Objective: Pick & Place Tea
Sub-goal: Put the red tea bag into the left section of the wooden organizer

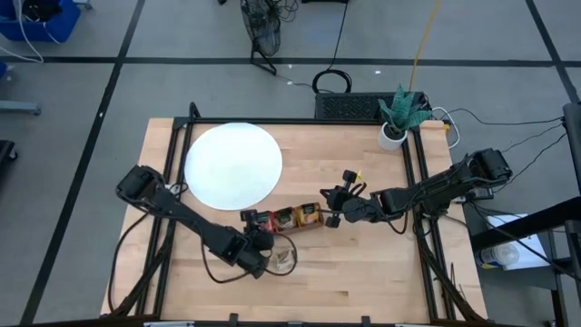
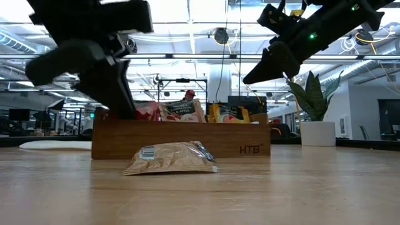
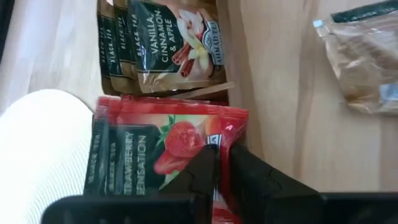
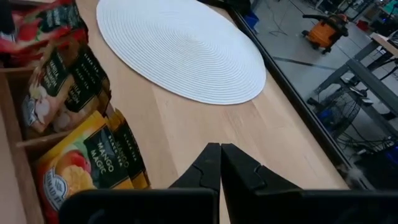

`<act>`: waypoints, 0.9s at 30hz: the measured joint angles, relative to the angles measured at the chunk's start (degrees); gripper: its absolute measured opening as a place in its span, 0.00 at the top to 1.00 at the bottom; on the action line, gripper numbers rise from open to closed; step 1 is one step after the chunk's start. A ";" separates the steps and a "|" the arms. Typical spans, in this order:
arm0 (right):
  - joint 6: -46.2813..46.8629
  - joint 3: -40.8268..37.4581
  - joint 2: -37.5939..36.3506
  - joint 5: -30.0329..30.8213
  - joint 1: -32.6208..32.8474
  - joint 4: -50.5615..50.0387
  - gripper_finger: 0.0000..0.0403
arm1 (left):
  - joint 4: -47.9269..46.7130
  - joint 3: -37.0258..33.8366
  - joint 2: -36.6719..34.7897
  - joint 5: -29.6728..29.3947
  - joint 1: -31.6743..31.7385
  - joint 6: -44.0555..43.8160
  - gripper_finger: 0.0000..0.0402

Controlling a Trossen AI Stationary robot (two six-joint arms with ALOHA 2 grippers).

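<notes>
The tea sachets stand on edge in a long wooden tray (image 1: 286,219): red ones (image 3: 168,143) at its left end, dark vanilla ones (image 3: 168,43) in the middle, orange mango ones (image 4: 81,162) at its right end. One pale sachet (image 1: 284,257) lies flat on the table in front of the tray. My left gripper (image 3: 222,177) slants down into the tray's left end, its fingers a narrow gap apart over the red sachets. My right gripper (image 4: 219,168) hangs shut in the air just right of the tray, holding nothing. My left gripper comes from above, slanting down, with the upper edge of a red sachet (image 3: 231,134) showing in the narrow gap between its fingers. The sachet stands in the tray with the others. Whether the fingers touch it, I cannot tell.
A white round mat (image 1: 232,163) lies on the table behind the tray, toward the far left. A potted plant (image 1: 397,118) stands at the far right corner. Bare wood stretches along the near edge and on the right.
</notes>
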 joint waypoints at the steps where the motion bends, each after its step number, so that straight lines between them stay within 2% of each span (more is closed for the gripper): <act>1: 0.00 0.00 0.00 0.00 0.00 -0.02 1.00 | -0.20 -0.03 -0.70 -0.02 0.00 -0.66 0.86; 8: -0.02 0.00 0.00 0.00 0.00 -0.19 1.00 | -0.34 -0.08 -4.31 -1.67 0.03 -3.40 0.74; 16: -0.02 0.00 0.00 0.00 0.00 -0.23 1.00 | -4.14 -0.07 -4.53 -1.84 1.33 -4.64 0.58; 23: -0.02 0.00 0.00 0.00 0.00 -0.26 1.00 | -0.41 0.09 -7.64 0.13 0.77 -1.68 0.55; 27: -0.02 -0.01 0.00 0.02 0.00 -0.42 1.00 | 2.09 0.15 -8.55 5.25 1.07 -2.71 0.55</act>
